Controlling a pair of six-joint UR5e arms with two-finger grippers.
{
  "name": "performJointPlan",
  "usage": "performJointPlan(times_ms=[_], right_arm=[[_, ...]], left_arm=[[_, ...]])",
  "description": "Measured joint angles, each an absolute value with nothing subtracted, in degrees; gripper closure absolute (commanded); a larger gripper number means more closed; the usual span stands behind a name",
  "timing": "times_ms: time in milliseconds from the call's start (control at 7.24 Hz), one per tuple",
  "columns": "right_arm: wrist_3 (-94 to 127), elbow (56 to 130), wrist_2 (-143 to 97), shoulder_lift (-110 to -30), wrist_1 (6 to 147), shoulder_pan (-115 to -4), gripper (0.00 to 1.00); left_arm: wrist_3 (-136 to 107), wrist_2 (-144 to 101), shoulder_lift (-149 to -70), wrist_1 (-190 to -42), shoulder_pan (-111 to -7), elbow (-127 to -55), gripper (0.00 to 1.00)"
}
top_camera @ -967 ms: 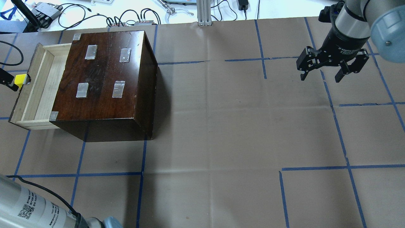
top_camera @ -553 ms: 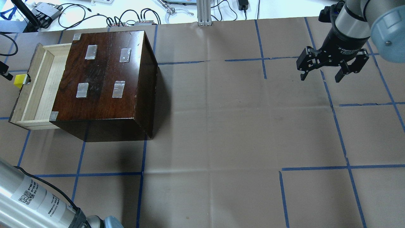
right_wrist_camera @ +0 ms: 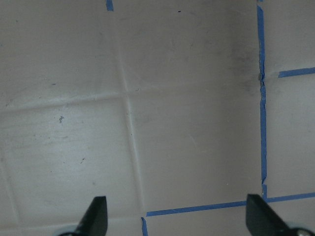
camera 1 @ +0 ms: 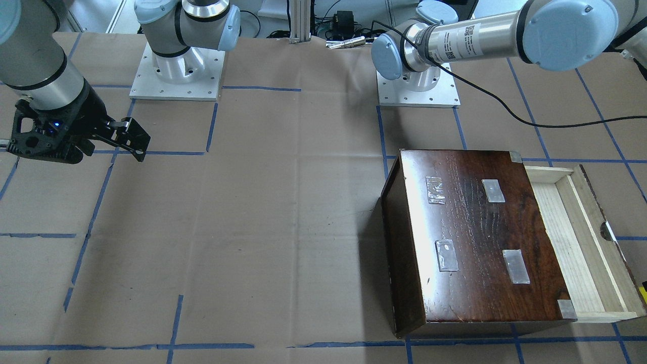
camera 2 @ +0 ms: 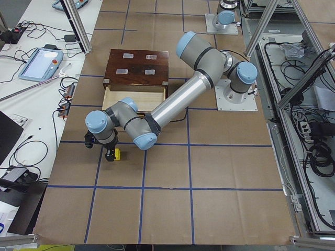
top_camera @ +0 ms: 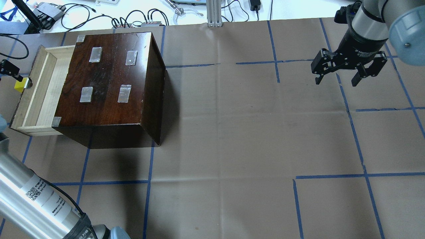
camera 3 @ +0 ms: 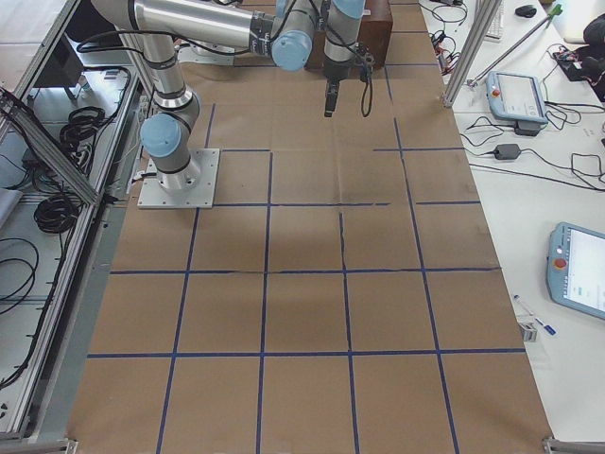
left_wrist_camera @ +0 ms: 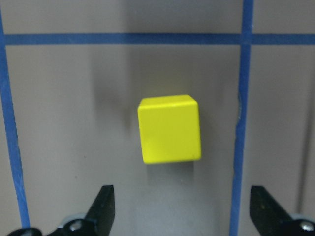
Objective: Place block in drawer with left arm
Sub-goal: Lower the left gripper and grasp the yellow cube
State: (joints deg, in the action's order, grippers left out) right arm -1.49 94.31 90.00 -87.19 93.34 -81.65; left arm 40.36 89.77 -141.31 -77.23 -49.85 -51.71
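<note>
The yellow block lies on the brown paper, free of my left gripper, which is open with its fingertips on the near side of the block. From overhead the block shows just left of the drawer's notched front. The exterior left view shows the block on the table about one grid square from the drawer. The drawer stands pulled out of the dark-brown box and looks empty. My right gripper is open and empty, far off to the right.
Cables and devices line the table's far edge, with an aluminium post. The two arm bases stand at the robot side. Blue tape lines cross the paper. My left arm's cable trails near the box.
In the overhead view the block has not moved and looks the same size. The left gripper's black part has moved from beside it towards the far side. The right arm has not moved.
</note>
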Motion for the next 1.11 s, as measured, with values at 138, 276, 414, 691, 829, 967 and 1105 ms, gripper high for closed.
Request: performJointPlan(times_ms=[138,276,414,691,829,967,1105], right_arm=[[-1.49,94.29,90.00,-87.19,93.34,-81.65,0.00],[-1.48,94.28,90.00,-87.19,93.34,-81.65,0.00],[-1.46,94.28,90.00,-87.19,93.34,-81.65,0.00],[-1.45,94.30,90.00,-87.19,93.34,-81.65,0.00],[-1.47,94.30,90.00,-87.19,93.34,-81.65,0.00],[-1.49,94.31,90.00,-87.19,93.34,-81.65,0.00],[-1.48,94.31,90.00,-87.19,93.34,-81.65,0.00]], left_arm=[[39.51,89.76,-142.96,-76.65,-50.10,-50.73,0.08],[38.19,89.79,-144.29,-76.14,-50.33,-49.98,0.09],[37.41,89.81,-145.32,-75.57,-50.54,-49.43,0.14],[36.97,89.86,-146.70,-74.70,-50.82,-48.95,0.31],[37.11,90.01,-146.95,-74.62,-50.85,-49.06,0.46],[37.44,90.25,-147.03,-74.69,-50.91,-49.23,0.60],[37.77,90.49,-146.99,-74.99,-50.94,-49.35,0.78]])
